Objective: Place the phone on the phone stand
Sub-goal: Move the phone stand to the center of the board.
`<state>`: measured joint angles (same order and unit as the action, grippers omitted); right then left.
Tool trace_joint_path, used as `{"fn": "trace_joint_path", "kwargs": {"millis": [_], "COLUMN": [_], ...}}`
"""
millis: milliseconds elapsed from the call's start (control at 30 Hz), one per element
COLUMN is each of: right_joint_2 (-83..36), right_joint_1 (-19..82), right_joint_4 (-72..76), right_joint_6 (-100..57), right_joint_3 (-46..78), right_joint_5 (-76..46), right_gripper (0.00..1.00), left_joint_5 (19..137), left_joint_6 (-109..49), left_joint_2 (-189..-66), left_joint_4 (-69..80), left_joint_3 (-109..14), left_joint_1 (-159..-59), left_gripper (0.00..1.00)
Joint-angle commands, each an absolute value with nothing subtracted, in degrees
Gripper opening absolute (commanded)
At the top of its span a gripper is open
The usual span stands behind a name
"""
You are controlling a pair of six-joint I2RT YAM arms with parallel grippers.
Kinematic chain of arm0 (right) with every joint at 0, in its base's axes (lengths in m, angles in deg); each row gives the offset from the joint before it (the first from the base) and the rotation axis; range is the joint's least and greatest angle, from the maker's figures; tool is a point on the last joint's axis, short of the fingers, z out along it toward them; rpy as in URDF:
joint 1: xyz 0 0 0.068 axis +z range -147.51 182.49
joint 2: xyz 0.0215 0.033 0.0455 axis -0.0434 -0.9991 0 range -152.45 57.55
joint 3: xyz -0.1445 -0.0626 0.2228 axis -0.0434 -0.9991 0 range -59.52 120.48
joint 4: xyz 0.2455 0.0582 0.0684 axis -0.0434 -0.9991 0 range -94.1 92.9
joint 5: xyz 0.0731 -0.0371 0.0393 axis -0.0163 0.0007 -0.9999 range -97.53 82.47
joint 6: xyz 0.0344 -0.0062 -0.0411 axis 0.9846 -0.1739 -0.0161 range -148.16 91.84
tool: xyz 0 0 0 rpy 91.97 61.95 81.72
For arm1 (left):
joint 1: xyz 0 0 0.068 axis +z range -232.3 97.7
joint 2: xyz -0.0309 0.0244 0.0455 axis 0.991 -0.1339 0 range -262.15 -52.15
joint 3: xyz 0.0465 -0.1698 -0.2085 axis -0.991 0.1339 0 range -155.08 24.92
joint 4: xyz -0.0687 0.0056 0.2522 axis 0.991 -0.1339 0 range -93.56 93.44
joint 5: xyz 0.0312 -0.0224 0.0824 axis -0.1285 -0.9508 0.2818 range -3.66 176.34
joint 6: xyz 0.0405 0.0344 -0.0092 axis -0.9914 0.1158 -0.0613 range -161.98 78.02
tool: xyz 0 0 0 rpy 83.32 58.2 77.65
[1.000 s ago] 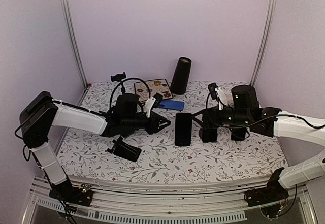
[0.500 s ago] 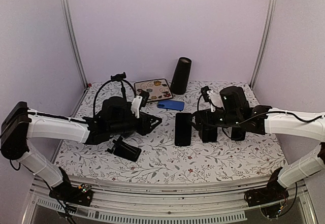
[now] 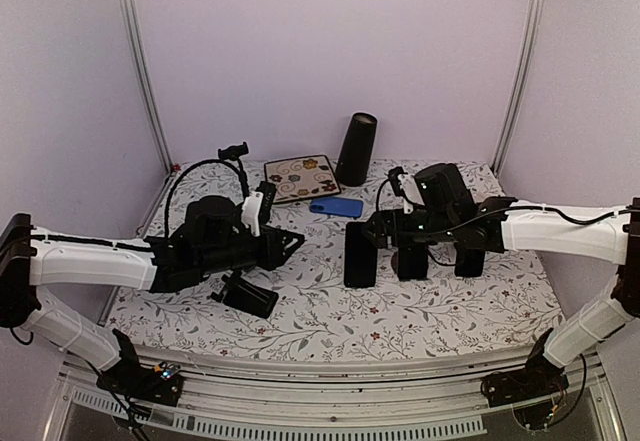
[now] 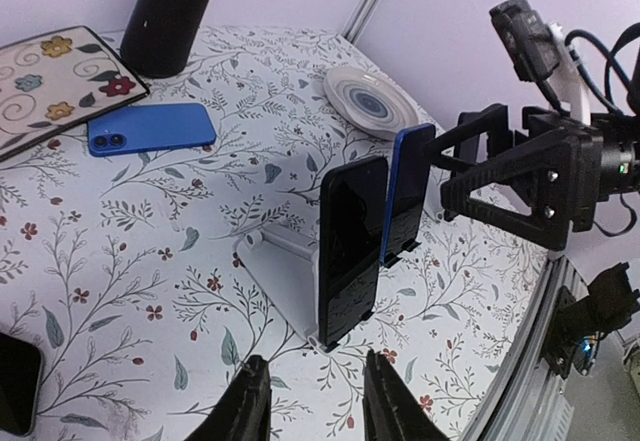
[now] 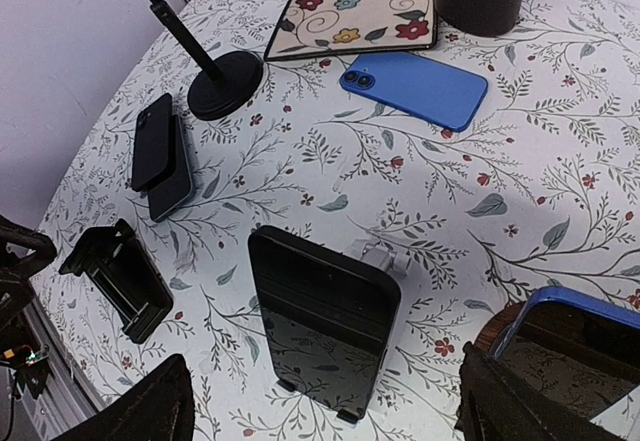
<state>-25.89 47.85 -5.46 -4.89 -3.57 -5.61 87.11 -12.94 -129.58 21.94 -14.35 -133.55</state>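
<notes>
**Phone [image 3: 360, 254] sits upright on the phone stand [image 4: 280, 276], nothing gripping it**

We see the black phone near the middle of the flowered worktop [image 3: 420, 311]. Its lower edge is caught in the lip of the pale phone stand, and its dark screen is tilted slightly back.

The right pincer [image 5: 322, 361] hangs just to the right of the phone. Its fingers are spread wide apart and close on nothing.

The left pincer [image 4: 313, 381] hangs above the worktop on the other side, clear of the phone. Its fingers are a narrow gap apart, with only bare worktop between them.

A second phone [image 4: 405, 196] with a blue edge leans on another support just beside the black one, on the right arm's side.

Farther back, a blue phone [image 3: 336, 206] lies flat. It is near a flowered mat [image 3: 302, 176] and a tall black cylinder [image 3: 356, 148].
</notes>
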Motion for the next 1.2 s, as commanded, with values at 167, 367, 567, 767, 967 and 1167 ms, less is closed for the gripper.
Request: {"fn": "trace_joint_path", "kwargs": {"millis": [167,367,567,767,967,1167], "right_joint_2": [-30.9,-34.1,-36.4,-38.8,-40.2,-40.5], "right_joint_1": [48.1,48.1,48.1,48.6,49.8,50.1], "right_joint_4": [-7.0,-9.2,-10.5,-10.7,-10.5,-10.5], "right_joint_6": [-3.0,-2.4,-3.0,-4.4,-4.9,-5.2], "right_joint_3": [3.1,6.5,8.5,9.3,9.3,9.3], "right_joint_5": [-1.5,1.6,4.1,4.1,3.2,3.1], "right_gripper": [0.82,0.73,0.7,0.7,0.7,0.7], "left_joint_5": [89.0,89.5,89.8,90.2,90.4,90.7], "left_joint_6": [-13.3,-13.8,-14.1,-14.1,-13.9,-13.9], "left_joint_2": [-128.3,-127.8,-127.1,-126.5,-126.3,-126.0], "left_joint_4": [19.5,18.6,17.5,17.2,17.1,16.8], "left_joint_3": [-15.3,-15.6,-15.9,-15.8,-15.5,-15.5], "left_joint_1": [-134.4,-134.4,-134.4,-134.5,-134.4,-134.5], "left_gripper": [0.32,0.31,0.31,0.31,0.31,0.31]}}
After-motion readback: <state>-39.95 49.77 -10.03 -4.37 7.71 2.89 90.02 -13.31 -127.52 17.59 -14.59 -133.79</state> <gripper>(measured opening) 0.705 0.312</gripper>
